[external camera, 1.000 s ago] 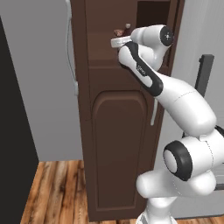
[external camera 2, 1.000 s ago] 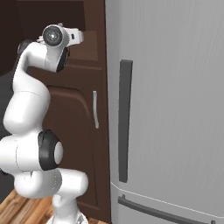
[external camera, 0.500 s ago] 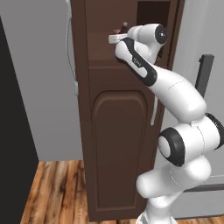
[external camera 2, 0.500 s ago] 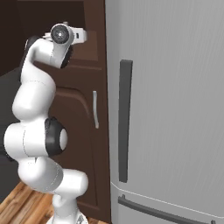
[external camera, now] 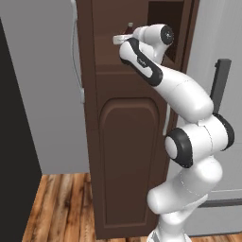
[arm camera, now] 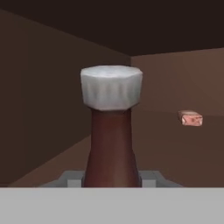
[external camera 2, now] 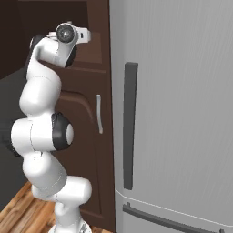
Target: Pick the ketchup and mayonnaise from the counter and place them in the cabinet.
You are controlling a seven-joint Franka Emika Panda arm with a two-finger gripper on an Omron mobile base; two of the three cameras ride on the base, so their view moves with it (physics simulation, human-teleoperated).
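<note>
My gripper [arm camera: 111,179] is shut on the ketchup [arm camera: 111,131], a dark red-brown bottle with a pale cap, held upright by its neck. The brown walls of the cabinet's open niche [arm camera: 52,87] surround the bottle in the hand view. From the left base, the gripper [external camera: 122,37] sits high at the front of the niche [external camera: 165,21], with the bottle's tip [external camera: 129,26] just above it. The cabinet [external camera: 127,142] has its arched door closed. The right base view has the gripper [external camera 2: 84,35] at the cabinet's open niche. The mayonnaise and the counter are out of view.
A small pink-red packet [arm camera: 190,118] lies deep in the niche to the right. A grey fridge [external camera 2: 182,113] with a dark bar handle [external camera 2: 129,123] stands right of the cabinet. The cabinet's silver handle [external camera 2: 98,113] is beside my arm. Wood floor [external camera: 61,203] lies below.
The arm has folded upward, its elbow rising, and the gripper with the ketchup has edged a little further toward the niche.
</note>
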